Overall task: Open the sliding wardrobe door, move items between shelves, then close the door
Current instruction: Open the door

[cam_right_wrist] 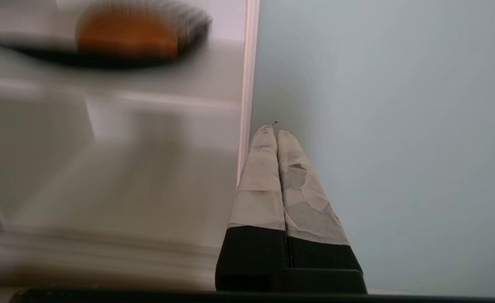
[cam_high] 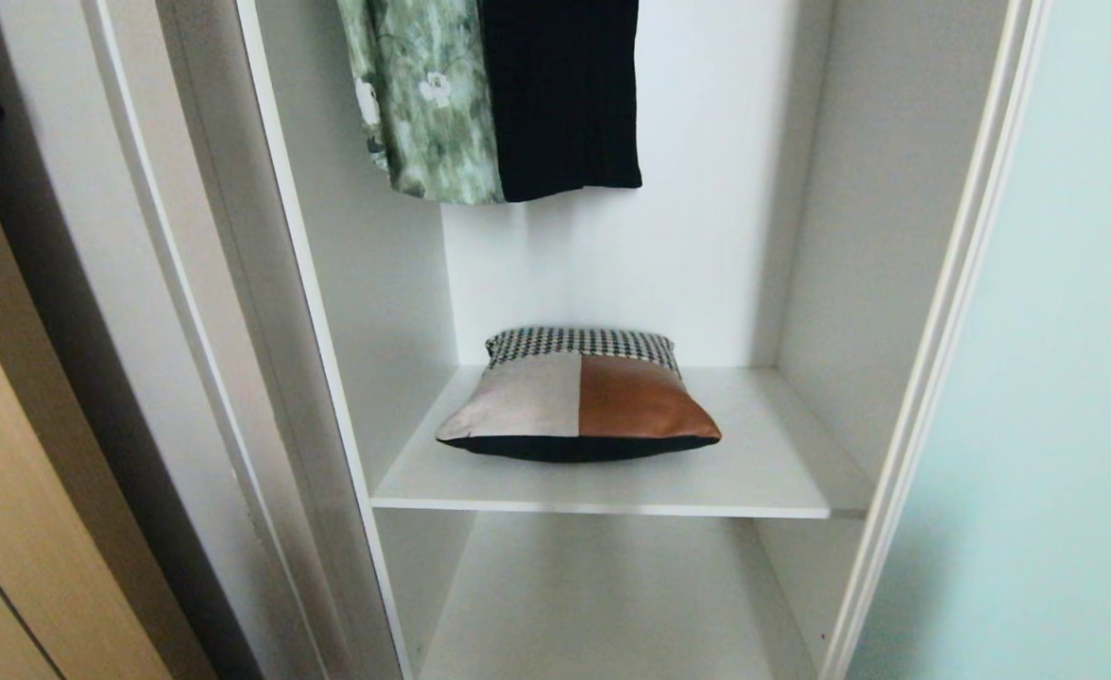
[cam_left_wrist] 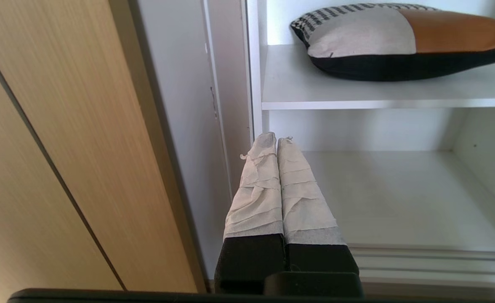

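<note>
The wardrobe stands open. A patchwork cushion (cam_high: 578,406) of rust-orange, off-white and houndstooth panels lies flat on the upper white shelf (cam_high: 782,472); a lower shelf (cam_high: 603,604) below it is bare. The frosted pale blue-green sliding door (cam_high: 1047,397) is slid to the right. Neither arm shows in the head view. My left gripper (cam_left_wrist: 276,140) is shut and empty, low in front of the wardrobe's left post, with the cushion (cam_left_wrist: 399,40) above it. My right gripper (cam_right_wrist: 271,131) is shut and empty, close to the door's glass (cam_right_wrist: 390,126) beside its silver edge.
A green floral garment (cam_high: 423,94) and a black one (cam_high: 560,94) hang above the cushion. A tan wooden door (cam_high: 17,510) with a metal latch plate stands at the left. The wardrobe's floor track (cam_left_wrist: 432,261) runs below the lower shelf.
</note>
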Motion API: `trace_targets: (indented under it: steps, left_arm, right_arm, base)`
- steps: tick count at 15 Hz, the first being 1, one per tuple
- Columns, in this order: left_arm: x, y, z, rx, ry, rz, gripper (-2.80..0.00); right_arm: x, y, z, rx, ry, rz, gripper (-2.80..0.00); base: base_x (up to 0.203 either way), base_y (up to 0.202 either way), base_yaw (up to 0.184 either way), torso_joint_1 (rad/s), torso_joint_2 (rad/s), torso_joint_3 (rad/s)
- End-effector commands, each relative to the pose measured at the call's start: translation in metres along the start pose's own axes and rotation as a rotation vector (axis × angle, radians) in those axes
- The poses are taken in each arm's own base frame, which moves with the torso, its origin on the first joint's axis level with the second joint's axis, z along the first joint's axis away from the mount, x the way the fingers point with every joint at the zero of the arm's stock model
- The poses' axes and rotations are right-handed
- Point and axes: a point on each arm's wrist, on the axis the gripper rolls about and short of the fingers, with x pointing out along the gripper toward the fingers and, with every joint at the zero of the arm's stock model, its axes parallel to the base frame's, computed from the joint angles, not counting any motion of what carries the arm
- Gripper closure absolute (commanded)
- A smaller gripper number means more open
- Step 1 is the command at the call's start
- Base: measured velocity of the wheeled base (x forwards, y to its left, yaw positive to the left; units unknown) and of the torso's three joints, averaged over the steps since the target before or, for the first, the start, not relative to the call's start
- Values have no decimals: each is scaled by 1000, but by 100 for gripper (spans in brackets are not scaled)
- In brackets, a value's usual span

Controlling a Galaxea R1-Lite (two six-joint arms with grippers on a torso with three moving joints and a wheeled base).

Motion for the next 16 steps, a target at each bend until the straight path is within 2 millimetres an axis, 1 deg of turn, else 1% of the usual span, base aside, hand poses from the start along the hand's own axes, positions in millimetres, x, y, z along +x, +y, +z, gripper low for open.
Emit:
trace_targets:
  steps: [1,3,4,5,6,7,8,10,12,14,16]
  left_arm:
    - [0,0,0,0,2,0,0]
    - [0,0,0,0,2,0,0]
    - [0,0,0,0,2,0,0]
    - [0,0,0,0,2,0,0]
    - [0,0,0,0,2,0,0]
    - [0,0,0,0,2,0,0]
    - [0,0,0,0,2,0,0]
    - [0,0,0,0,2,0,0]
    - [0,0,0,0,2,0,0]
    - [0,0,0,0,2,0,0]
    - [0,0,0,0,2,0,0]
  right_arm:
    - [-8,-3,65,21,-89,-5,0]
    - [-13,-7,132,47,-137,13,0]
    - [-11,-8,159,56,-133,32,0]
    - [-4,-8,185,66,-107,68,0]
    - [5,-8,203,78,-61,123,0]
    - [16,-6,214,90,1,202,0]
    - [27,-4,221,107,72,315,0]
    - [48,1,229,144,183,501,0]
    - [69,4,236,191,252,637,0]
    - [83,8,244,263,302,768,0]
    - [94,14,245,288,353,857,0]
  base:
    - [0,0,0,0,0,0]
    - [0,0,0,0,0,0]
    - [0,0,0,0,0,0]
    - [0,0,0,0,0,0]
    - [0,0,0,0,0,0]
    - [0,0,0,0,0,0]
    - [0,0,0,0,0,0]
    - [0,0,0,0,0,0]
    - [0,0,0,0,0,0]
    - [0,0,0,0,0,0]
    - [0,0,0,0,0,0]
